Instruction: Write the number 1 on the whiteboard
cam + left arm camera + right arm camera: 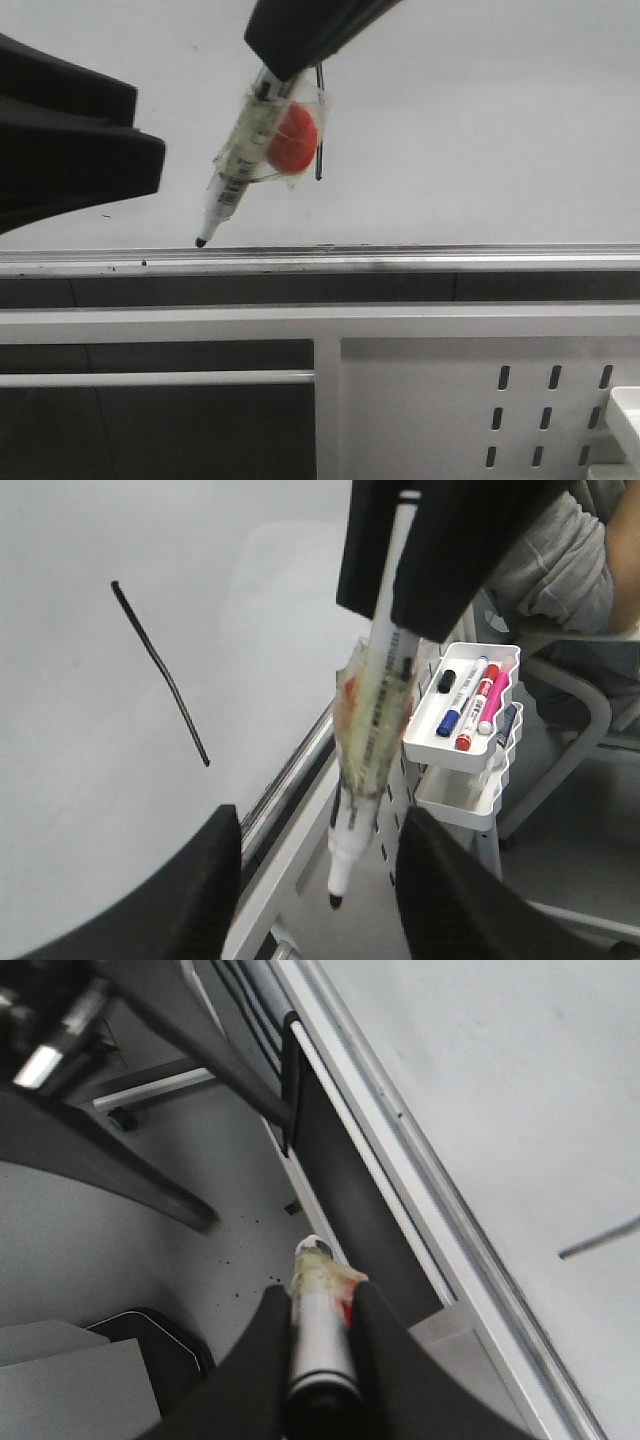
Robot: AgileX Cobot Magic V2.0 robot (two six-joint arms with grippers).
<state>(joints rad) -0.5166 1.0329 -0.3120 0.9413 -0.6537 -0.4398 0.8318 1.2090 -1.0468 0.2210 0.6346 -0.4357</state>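
The whiteboard (480, 120) fills the upper part of the front view, glossy and pale grey, with its silver rail (400, 258) running along the lower edge. Below the rail sits a white frame with a perforated panel (480, 410). The left arm (60, 140) reaches in from the left of the front view as a dark bulk; its gripper (318, 880) shows in the left wrist view with both black fingers spread apart and the marker's lower end showing between them, not gripped by them. The right gripper (300, 35) comes down from the top of the front view and is clamped on the marker (240, 160), which is wrapped in clear tape with a red blob (293, 138) on its side. The marker is tilted, tip (201, 241) down and to the left, the tip just above the rail and well out in front of the board, not touching it. The right wrist view shows the fingers (262, 1360) closed tight around the barrel. The number 1 (160, 672) is a thin dark, slightly wavy stroke on the board, in the front view seen just right of the marker, partly hidden behind it. A small white tray (440, 742) hung on the frame holds several coloured pens (468, 708).
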